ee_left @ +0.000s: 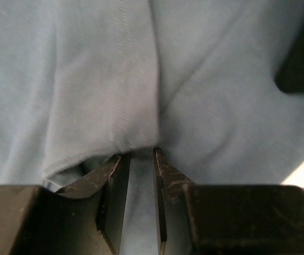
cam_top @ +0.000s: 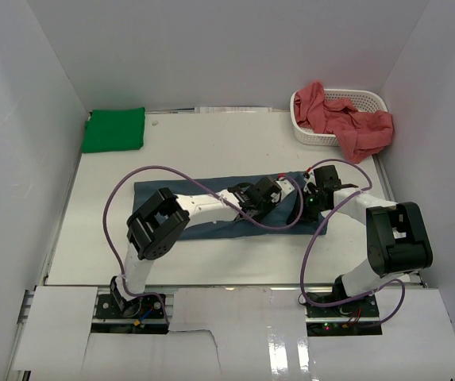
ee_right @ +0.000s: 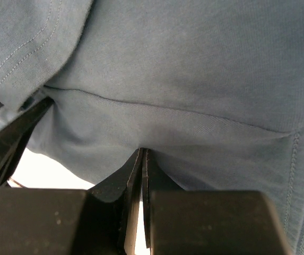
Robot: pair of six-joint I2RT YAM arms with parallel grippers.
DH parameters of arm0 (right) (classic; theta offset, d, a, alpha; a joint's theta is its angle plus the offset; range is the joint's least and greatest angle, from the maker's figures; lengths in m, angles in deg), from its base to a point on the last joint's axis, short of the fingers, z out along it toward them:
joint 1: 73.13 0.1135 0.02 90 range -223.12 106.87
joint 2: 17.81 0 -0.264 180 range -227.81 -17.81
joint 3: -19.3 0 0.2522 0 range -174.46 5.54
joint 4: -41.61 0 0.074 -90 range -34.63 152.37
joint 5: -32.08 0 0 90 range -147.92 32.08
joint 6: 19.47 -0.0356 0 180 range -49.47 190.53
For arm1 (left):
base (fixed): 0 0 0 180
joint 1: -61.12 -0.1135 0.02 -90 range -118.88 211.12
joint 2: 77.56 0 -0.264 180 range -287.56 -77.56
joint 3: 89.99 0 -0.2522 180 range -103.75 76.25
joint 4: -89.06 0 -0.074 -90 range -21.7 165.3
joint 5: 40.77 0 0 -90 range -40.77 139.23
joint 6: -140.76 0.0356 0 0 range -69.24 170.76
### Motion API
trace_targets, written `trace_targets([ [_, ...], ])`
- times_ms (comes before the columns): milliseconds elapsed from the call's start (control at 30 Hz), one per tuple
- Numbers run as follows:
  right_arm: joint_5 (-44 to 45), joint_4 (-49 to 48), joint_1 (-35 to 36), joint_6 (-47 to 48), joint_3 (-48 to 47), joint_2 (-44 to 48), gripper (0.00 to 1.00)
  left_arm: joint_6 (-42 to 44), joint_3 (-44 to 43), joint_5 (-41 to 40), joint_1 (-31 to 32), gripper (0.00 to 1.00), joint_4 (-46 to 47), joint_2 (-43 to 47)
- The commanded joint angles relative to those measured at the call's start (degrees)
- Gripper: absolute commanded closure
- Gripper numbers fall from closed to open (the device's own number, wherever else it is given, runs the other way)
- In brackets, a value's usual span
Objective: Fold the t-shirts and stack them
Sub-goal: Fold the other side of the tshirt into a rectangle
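Note:
A slate blue t-shirt [cam_top: 149, 196] lies spread as a long band across the middle of the table. My left gripper [cam_top: 278, 190] is low over its right part. In the left wrist view the left gripper [ee_left: 141, 151] has its jaws a narrow gap apart, a hemmed fold of the blue cloth [ee_left: 130, 79] bunched against the tips and flat cloth showing through the gap. My right gripper [cam_top: 314, 199] is at the shirt's right end. In the right wrist view the right gripper [ee_right: 142, 151] is shut, pinching the blue cloth [ee_right: 194, 79] at its tips.
A folded bright green t-shirt [cam_top: 114, 129] lies at the back left corner. Salmon red t-shirts [cam_top: 346, 121] spill over a white perforated basket [cam_top: 368, 99] at the back right. White walls enclose the table on three sides.

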Motion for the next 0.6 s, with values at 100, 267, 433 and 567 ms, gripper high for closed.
trace_targets([
  [100, -0.8, 0.1, 0.2, 1.2, -1.1, -0.4, 0.92, 1.4, -2.3, 0.0, -4.3, 0.65, 2.7, -1.5],
  [267, -0.8, -0.1, 0.2, 1.5, -0.8, -1.1, 0.92, 2.6, -3.3, 0.5, -7.5, 0.65, 2.7, -1.0],
  [433, -0.7, -0.2, 0.2, 1.7, -0.4, -1.6, 0.92, 3.9, -3.6, 1.6, -9.3, 0.65, 2.5, -0.1],
  [567, -0.6, -0.2, 0.2, 1.8, -0.4, -2.1, 0.92, 3.7, -4.0, 3.2, -9.3, 0.65, 1.2, 1.2],
])
